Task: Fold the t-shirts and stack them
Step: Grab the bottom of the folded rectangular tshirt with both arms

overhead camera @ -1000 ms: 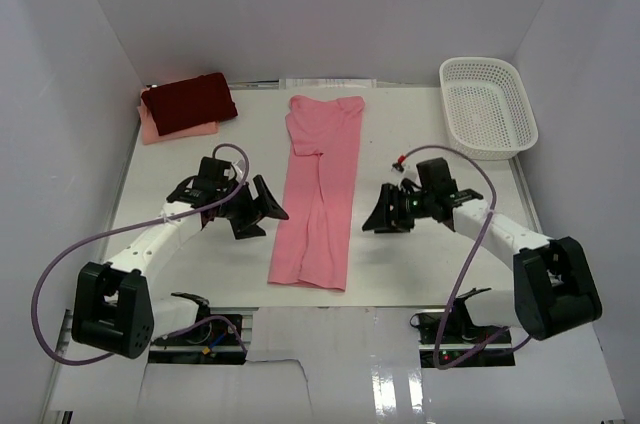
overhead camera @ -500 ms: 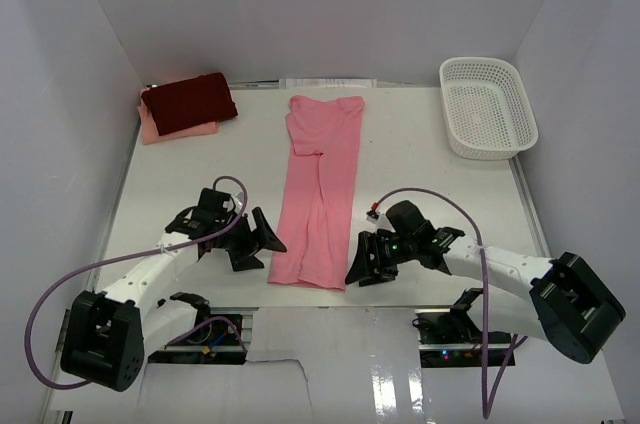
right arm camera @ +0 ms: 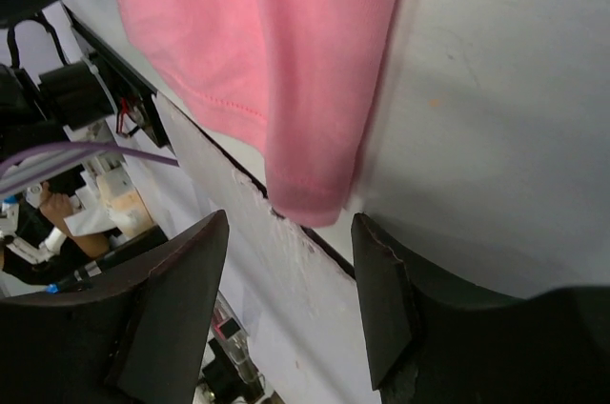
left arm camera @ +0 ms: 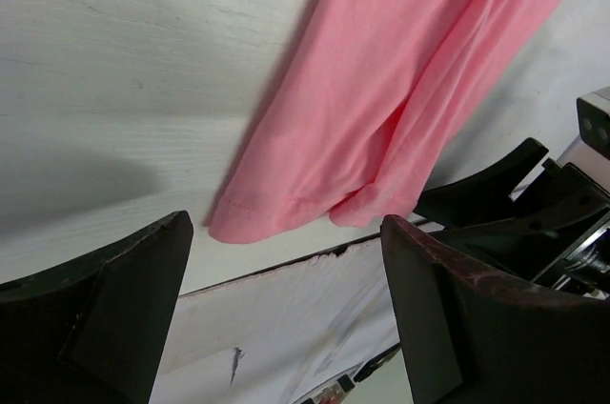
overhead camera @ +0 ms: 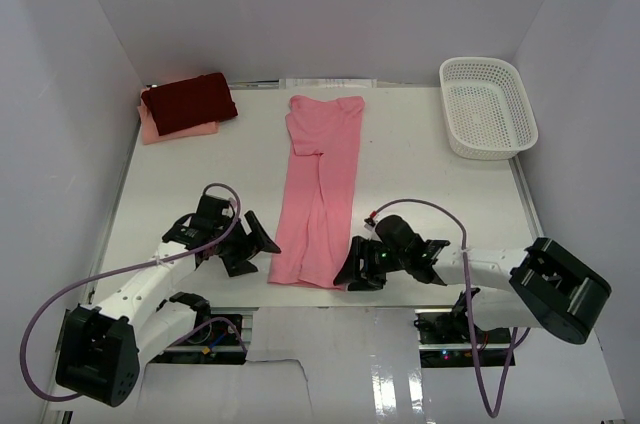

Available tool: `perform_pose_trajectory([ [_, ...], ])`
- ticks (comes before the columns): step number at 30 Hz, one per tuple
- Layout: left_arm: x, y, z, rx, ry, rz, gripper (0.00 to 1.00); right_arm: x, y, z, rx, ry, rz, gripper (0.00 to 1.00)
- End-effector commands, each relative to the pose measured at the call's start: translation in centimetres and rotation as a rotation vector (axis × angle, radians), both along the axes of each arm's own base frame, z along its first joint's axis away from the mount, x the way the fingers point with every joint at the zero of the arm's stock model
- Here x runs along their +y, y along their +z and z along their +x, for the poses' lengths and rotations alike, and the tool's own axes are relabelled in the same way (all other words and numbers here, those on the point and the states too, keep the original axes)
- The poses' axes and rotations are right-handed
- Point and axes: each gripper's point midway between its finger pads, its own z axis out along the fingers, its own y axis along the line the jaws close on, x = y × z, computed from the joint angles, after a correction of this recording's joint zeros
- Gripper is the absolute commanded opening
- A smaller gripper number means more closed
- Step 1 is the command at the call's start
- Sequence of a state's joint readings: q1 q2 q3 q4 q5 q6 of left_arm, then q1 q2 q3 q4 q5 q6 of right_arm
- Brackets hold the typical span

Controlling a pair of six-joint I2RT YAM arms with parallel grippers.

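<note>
Fingers (left arm camera: 105,309), black wedges, gape at the stitched hem of the salmon-pink shirt (overhead camera: 320,194).

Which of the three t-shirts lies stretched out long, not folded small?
The salmon-pink cloth t-shirt, a long strip in the middle. The dark maroon-red cloth shirt and the pale peach-pink one beneath it sit folded small, stacked in the far left corner.

This is a robotics lab cell. Plain white panels (overhead camera: 300,4) close in a white bench (overhead camera: 420,154) on three sides. The left arm (overhead camera: 150,266) and the right arm (overhead camera: 490,266), black and white with bare joints, are bolted at its near edge. A purple cable (overhead camera: 425,202) loops off each one. Exposed electronics (overhead camera: 450,344) with loose wires and small lit lamps sit by the bases. A white basket (overhead camera: 488,107) stands at the far right.
</note>
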State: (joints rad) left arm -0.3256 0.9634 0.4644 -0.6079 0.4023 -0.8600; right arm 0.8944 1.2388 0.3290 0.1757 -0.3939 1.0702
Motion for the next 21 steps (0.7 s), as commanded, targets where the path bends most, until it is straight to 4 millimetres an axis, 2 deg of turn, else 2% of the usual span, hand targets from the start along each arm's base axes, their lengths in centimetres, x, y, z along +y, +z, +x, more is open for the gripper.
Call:
perform_pose_trajectory([
  [1,0.7,-0.6,0.2,0.017,0.068,0.036,0.91,1.6,0.3,1.5,-0.018,-0.071,0.033,0.61],
  [5,1.2,-1.9,-0.3,0.090,0.129,0.068,0.92,2.5,-0.6,1.6,-0.003,-0.060,-0.008,0.60],
  [8,1.3,-2.5,-0.7,0.128,0.154,0.071,0.93,2.9,-0.7,1.7,0.000,-0.059,-0.007,0.41],
  [9,1.3,-2.7,-0.8,0.138,0.154,0.072,0.92,2.9,-0.7,1.7,-0.002,-0.059,-0.008,0.32],
  [14,1.5,-3.0,-1.3,0.144,0.148,0.077,0.88,2.5,-0.4,1.8,-0.019,-0.066,-0.025,0.23],
  [16,1.4,-3.1,-1.6,0.155,0.147,0.072,0.86,2.1,-0.5,1.7,-0.024,-0.068,-0.042,0.14],
  [17,1.4,-3.3,-1.8,0.162,0.146,0.069,0.85,2.1,-0.4,1.8,-0.032,-0.071,-0.041,0.08],
  [18,1.4,-3.3,-2.0,0.170,0.146,0.065,0.83,2.0,-0.3,1.8,-0.032,-0.071,-0.042,0.08],
  [20,1.3,-3.6,-2.2,0.175,0.147,0.055,0.70,1.9,-0.3,1.8,-0.036,-0.067,-0.044,0.08],
  [21,1.2,-3.7,-2.3,0.176,0.148,0.052,0.68,1.9,-0.3,1.8,-0.038,-0.063,-0.047,0.08],
])
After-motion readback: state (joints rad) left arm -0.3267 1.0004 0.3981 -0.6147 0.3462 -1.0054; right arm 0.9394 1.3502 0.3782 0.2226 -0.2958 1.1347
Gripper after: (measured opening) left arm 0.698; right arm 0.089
